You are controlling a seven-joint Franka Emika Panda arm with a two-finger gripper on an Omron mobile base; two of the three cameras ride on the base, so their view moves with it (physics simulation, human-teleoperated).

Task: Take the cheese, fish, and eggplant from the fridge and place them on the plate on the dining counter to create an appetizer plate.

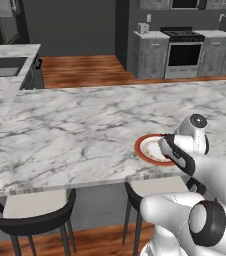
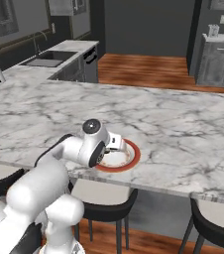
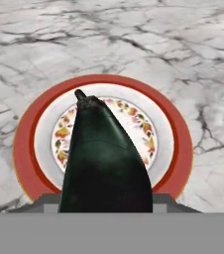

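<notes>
Even, soft rendered light, dim dark back walls, faint shadows, slightly coarse resolution, perhaps mild blur, no glare

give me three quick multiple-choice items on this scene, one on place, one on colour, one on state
1. Where is the plate?
A. on the marble counter
B. on a stool
C. in the sink

2. What colour is the plate's rim?
A. blue
B. red-brown
C. green

3. What is the eggplant's state?
A. lying on the floor
B. sliced on the plate
C. held between the jaws of the gripper, over the plate

Answers: 1 A, marble lies all round the plate. 2 B, the hand view shows the broad red rim. 3 C, it rises from the jaws before the plate.
</notes>
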